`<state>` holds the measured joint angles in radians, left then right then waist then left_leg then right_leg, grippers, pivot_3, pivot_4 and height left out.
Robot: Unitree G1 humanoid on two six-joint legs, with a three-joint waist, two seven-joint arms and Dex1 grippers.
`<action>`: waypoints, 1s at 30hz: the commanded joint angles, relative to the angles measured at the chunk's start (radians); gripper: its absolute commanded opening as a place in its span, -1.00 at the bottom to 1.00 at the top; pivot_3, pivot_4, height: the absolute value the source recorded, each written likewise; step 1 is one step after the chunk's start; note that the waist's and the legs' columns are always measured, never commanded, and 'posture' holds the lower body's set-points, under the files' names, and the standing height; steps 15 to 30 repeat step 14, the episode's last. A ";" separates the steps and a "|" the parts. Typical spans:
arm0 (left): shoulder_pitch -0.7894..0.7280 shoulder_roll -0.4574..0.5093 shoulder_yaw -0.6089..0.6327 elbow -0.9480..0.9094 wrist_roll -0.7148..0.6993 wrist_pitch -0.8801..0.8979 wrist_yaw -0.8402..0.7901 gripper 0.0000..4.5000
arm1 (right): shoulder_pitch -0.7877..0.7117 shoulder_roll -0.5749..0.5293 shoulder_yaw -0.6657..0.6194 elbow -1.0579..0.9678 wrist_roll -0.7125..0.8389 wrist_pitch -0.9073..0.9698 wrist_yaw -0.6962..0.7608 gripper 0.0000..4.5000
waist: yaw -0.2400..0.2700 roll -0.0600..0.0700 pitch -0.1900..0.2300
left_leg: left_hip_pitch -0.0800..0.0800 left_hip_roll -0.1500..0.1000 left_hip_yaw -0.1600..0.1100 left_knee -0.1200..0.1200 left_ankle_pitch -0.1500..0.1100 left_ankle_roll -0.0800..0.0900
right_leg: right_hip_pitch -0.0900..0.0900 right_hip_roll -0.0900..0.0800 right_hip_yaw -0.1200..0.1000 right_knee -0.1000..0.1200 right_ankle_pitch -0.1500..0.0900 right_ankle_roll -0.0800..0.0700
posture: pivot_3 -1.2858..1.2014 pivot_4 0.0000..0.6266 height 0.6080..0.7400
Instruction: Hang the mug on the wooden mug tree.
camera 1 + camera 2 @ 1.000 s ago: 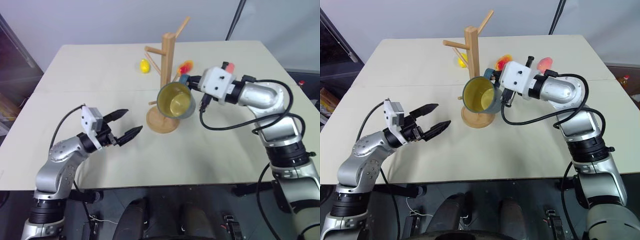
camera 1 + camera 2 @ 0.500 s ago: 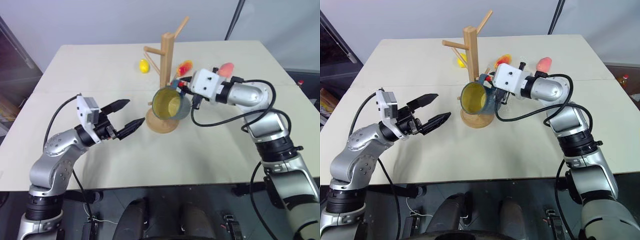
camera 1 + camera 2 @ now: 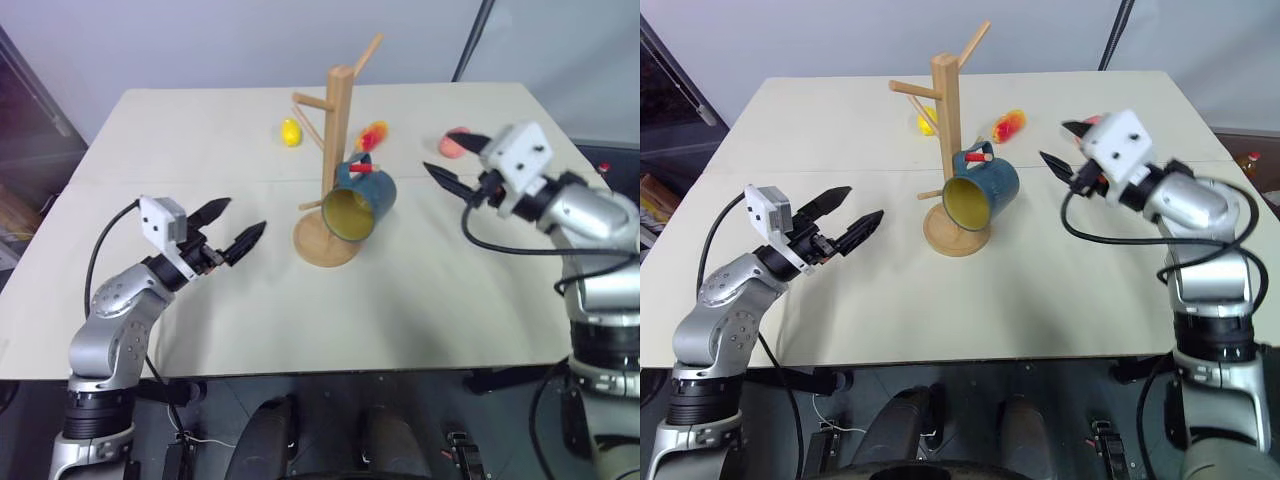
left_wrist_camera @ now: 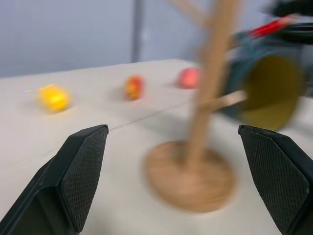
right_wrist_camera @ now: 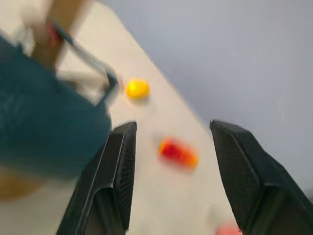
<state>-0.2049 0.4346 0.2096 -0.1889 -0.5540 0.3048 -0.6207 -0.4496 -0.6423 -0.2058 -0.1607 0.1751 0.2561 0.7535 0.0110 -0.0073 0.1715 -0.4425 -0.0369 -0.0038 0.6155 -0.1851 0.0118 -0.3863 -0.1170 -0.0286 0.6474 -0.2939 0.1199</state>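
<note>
The mug [image 3: 359, 203] hangs by its handle on a peg of the wooden mug tree [image 3: 334, 150], yellow mouth tilted toward the viewer — no hand touches it. The right hand [image 3: 1062, 152] sits well to the right, fingers parted and empty. The left hand [image 3: 231, 230] hovers left over the counter [image 3: 420, 290], spread wide, empty.

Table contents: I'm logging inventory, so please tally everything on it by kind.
Mug: 1
Wooden mug tree: 1
Small yellow item: 1
Small orange-red item: 1
Small pink item: 1
Total: 5
</note>
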 commanded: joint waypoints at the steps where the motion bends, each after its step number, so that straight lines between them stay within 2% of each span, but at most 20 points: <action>1: 0.026 -0.039 0.052 0.098 0.101 -0.098 0.122 1.00 | 0.139 0.112 -0.067 0.017 0.098 -0.027 -0.055 0.09 | -0.002 0.000 0.000 | 0.000 0.000 0.000 0.000 0.000 0.000 | 0.000 0.000 0.000 0.000 0.000 0.000 | 0.03 -0.52 1.00; 6: 0.068 -0.080 0.067 0.172 0.185 -0.164 0.229 1.00 | 0.234 0.235 -0.063 0.113 0.106 -0.116 -0.116 0.09 | -0.007 0.001 0.001 | 0.000 0.000 0.001 0.000 0.000 0.000 | -0.002 0.001 0.001 0.002 0.000 0.000 | 0.03 -0.52 1.00; 11: 0.112 -0.107 0.071 0.164 0.215 -0.186 0.287 1.00 | 0.246 0.284 -0.033 0.181 0.099 -0.173 -0.132 0.09 | -0.002 0.001 0.001 | 0.000 0.000 0.001 0.000 0.000 0.000 | -0.001 0.001 0.001 0.002 0.000 0.000 | 0.03 -0.52 1.00; 30: 0.133 -0.116 0.076 0.149 0.210 -0.180 0.303 1.00 | 0.232 0.287 -0.010 0.221 0.092 -0.195 -0.124 0.09 | -0.001 0.001 0.000 | 0.000 0.000 0.001 0.000 0.000 0.000 | -0.002 0.001 0.001 0.002 0.000 0.000 | 0.03 -0.52 1.00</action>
